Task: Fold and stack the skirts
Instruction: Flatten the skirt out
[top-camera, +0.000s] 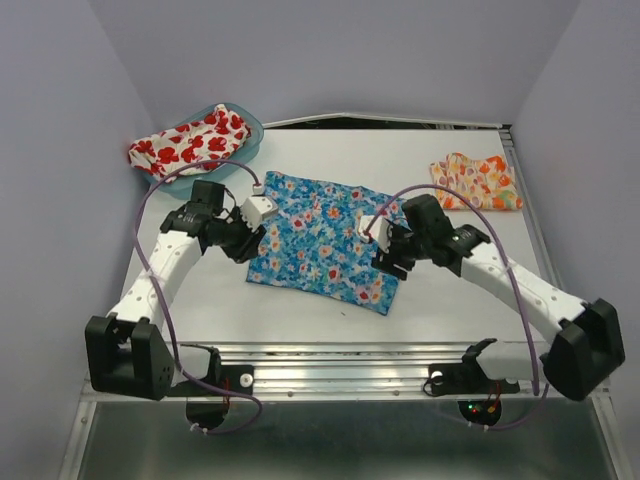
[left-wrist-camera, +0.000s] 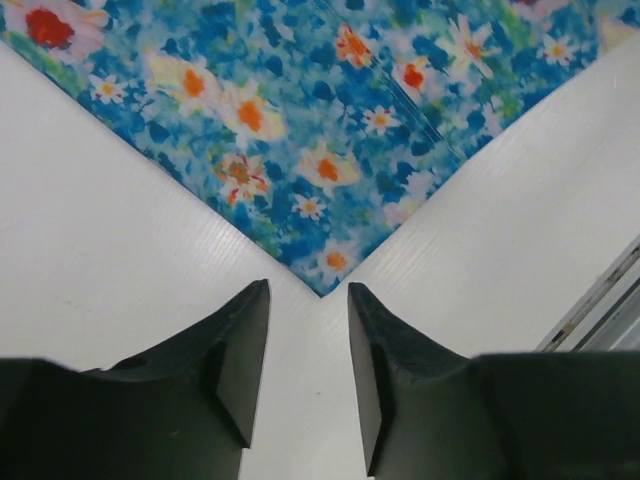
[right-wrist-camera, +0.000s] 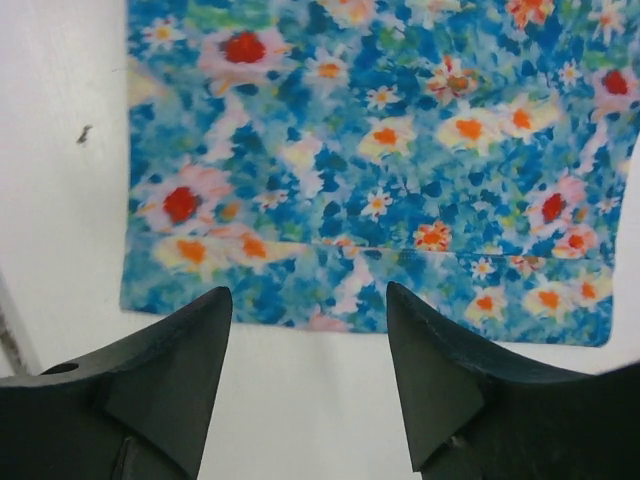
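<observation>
At the near edge of the white surface, closest to view, sit the left arm's base and the right arm's base, both black. Both arms reach inward toward the middle.

The blue skirt, covered in multicoloured flowers, lies flat in the centre of the surface, set at a slight angle. The left gripper hovers just short of one corner of it, jaws apart and holding nothing. The right gripper hovers just short of a straight edge of the same skirt, jaws wider apart and also empty. A stitched line runs across the cloth near that edge.

The white skirt with red poppies lies crumpled at the far left, draped over a teal plastic tub. The orange-yellow skirt lies at the far right, well apart from the others, in a loose, slightly rumpled patch.

As a judgement, the task is far from finished. The three skirts lie in three separate places, so no stack exists. The blue one is laid out smooth, but it is not possible to tell whether it is folded. The poppy skirt plainly needs folding.
</observation>
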